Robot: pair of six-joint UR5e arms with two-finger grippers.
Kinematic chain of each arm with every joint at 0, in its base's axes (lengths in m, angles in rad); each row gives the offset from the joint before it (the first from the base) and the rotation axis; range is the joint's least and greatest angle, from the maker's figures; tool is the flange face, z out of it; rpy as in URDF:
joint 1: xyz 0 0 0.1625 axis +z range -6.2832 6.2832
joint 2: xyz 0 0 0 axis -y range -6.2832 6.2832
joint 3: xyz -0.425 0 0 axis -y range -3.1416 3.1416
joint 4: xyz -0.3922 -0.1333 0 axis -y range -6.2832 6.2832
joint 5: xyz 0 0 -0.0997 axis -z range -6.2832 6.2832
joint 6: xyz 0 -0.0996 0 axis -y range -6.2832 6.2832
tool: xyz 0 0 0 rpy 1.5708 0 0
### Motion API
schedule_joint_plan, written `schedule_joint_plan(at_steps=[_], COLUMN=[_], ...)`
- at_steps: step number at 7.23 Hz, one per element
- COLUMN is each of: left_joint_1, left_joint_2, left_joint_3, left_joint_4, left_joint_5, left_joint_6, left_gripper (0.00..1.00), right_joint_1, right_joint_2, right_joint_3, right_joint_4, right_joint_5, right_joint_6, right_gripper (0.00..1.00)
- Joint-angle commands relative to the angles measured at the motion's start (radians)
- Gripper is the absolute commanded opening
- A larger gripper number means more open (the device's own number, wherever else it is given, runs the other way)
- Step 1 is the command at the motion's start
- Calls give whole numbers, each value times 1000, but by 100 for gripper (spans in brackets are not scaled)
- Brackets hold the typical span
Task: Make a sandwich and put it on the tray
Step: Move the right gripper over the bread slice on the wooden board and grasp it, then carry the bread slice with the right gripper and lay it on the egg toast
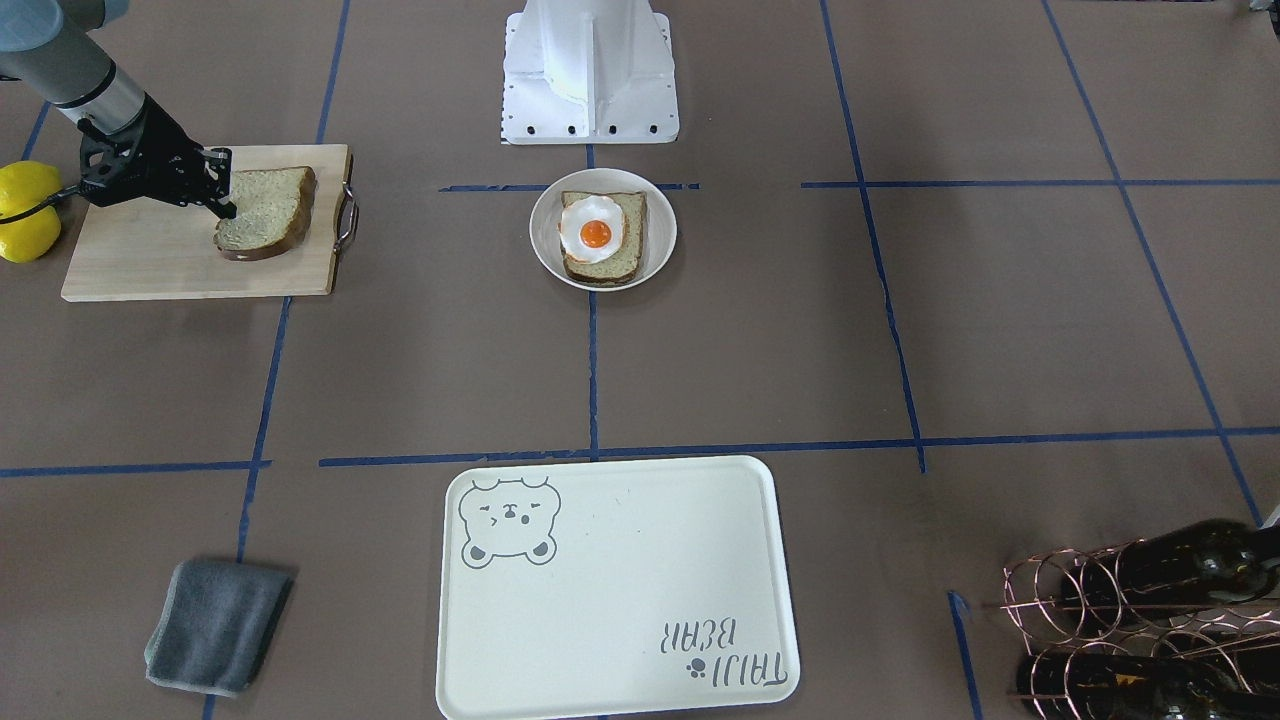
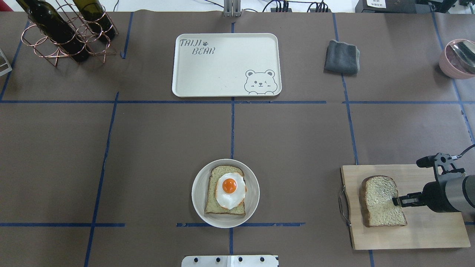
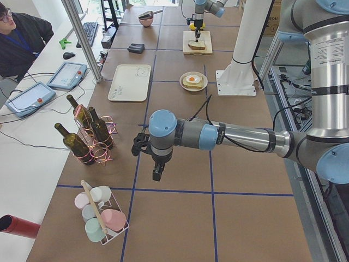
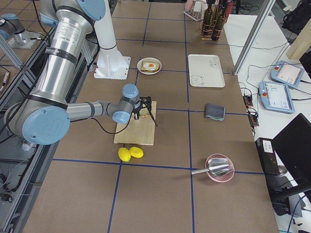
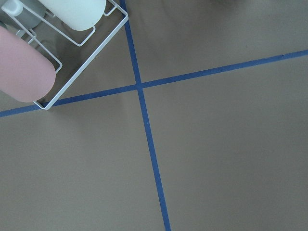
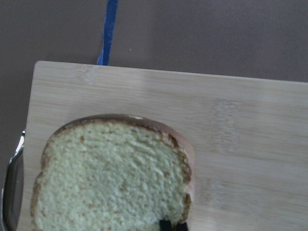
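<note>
Right end effector (image 2: 397,201) sits low at the edge of a seeded bread slice (image 2: 380,200), its fingers drawn close together and seemingly pinched on the crust; the wrist view shows dark fingertips (image 6: 166,225) right at that crust. The slice lies on a light wooden cutting board (image 2: 426,230) with a metal handle (image 2: 343,205), on the robot's right side of the desk (image 2: 148,148). The rest of the sandwich waits near the desk's middle, just in front of the robot's white base (image 1: 590,70): a second bread slice (image 2: 214,194) on a small round white plate (image 2: 253,193), with a fried egg (image 2: 230,189) lying on top of it. Only brown desk covering crossed by blue tape lines shows between the board and the plate. The tray (image 2: 222,70), cream-white with a bear face and "TAIJI BEAR" lettering, lies at the far edge, well apart from both. A folded grey cloth (image 2: 341,56) lies beside it, a pink bowl (image 2: 454,61) holding a metal scoop sits in the far right corner, and two lemons (image 1: 25,210) rest just beside the board. Dark wine bottles (image 2: 55,33) stand tilted in a copper wire rack at the far left. Left end effector (image 3: 157,173) hangs over the desk between that rack and a wire rack of pastel mugs (image 3: 101,215); I cannot tell whether its fingers are apart or together.
</note>
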Motion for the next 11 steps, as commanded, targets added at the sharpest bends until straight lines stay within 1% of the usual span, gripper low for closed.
schedule_joint_plan(at_steps=[1,2,4,5,6,7,8,9,10,11], left_joint_1=[0,0,0,0,0,0,0,0,0,0], left_joint_2=[0,0,0,-2,-2,-2,-2,-2,-2,-2], left_joint_3=[0,0,0,0,0,0,0,0,0,0], left_joint_4=[0,0,0,0,0,0,0,0,1,3], left_joint_5=[0,0,0,0,0,0,-2,-3,-40,-46], left_joint_6=[1,1,1,1,1,1,1,1,0,1], left_gripper=[100,100,100,100,100,100,100,100,100,100], right_joint_1=[5,9,40,55,60,66,63,60,58,19], right_joint_2=[3,5,15,43,87,180,263,346,453,568], right_joint_3=[16,33,63,76,76,73,50,27,17,8], right_joint_4=[2,2,4,4,4,-4,-10,-57,-161,-259], right_joint_5=[9,20,76,105,106,106,100,98,90,55], right_joint_6=[-2,-2,0,4,48,126,183,192,195,242], right_gripper=[0,0,0,0,0,0,0,0,0,0])
